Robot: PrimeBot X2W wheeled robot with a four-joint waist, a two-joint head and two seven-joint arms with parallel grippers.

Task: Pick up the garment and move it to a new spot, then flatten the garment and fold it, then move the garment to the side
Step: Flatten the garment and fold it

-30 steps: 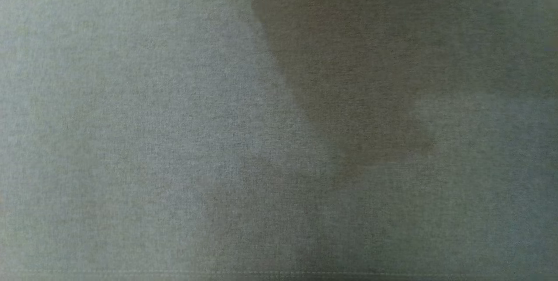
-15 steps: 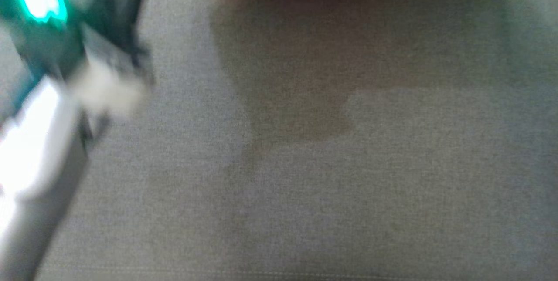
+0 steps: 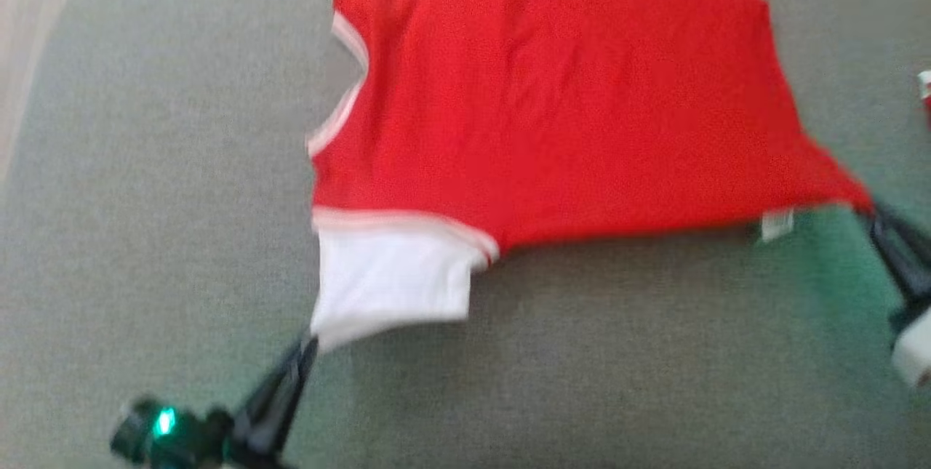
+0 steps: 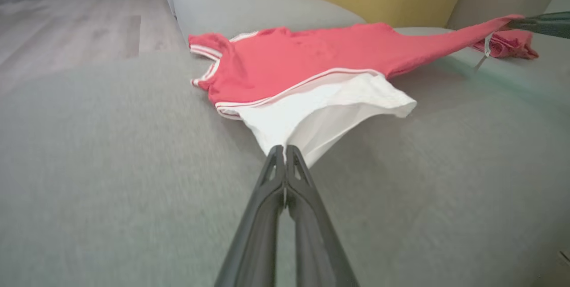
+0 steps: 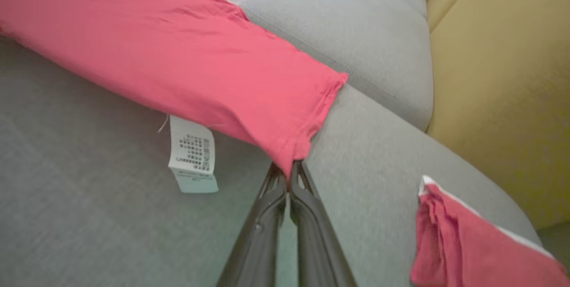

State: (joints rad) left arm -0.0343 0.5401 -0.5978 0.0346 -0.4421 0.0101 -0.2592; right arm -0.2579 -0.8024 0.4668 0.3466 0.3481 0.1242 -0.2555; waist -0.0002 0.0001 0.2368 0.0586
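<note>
A red garment (image 3: 567, 105) with white trim lies spread across the grey sofa seat (image 3: 582, 367). My left gripper (image 3: 311, 342) is shut on the tip of its white sleeve (image 3: 393, 280), at the garment's near left. In the left wrist view the fingers meet on that sleeve (image 4: 320, 109) at the left gripper (image 4: 285, 149). My right gripper (image 3: 873, 211) is shut on the red hem corner at the right, pulling it into a point. The right wrist view shows the right gripper (image 5: 289, 171) pinching that corner, with a white care label (image 5: 193, 153) hanging beside it.
Another bunched red cloth (image 5: 467, 242) lies on the seat to my right, close to the right gripper. Yellow back cushions (image 5: 498, 78) rise behind the seat. Wooden floor (image 4: 67, 29) lies beyond the sofa's left end.
The head camera has swung: from blurred grey fabric alone, to the left arm and a red edge at the top, to the whole garment with both grippers.
</note>
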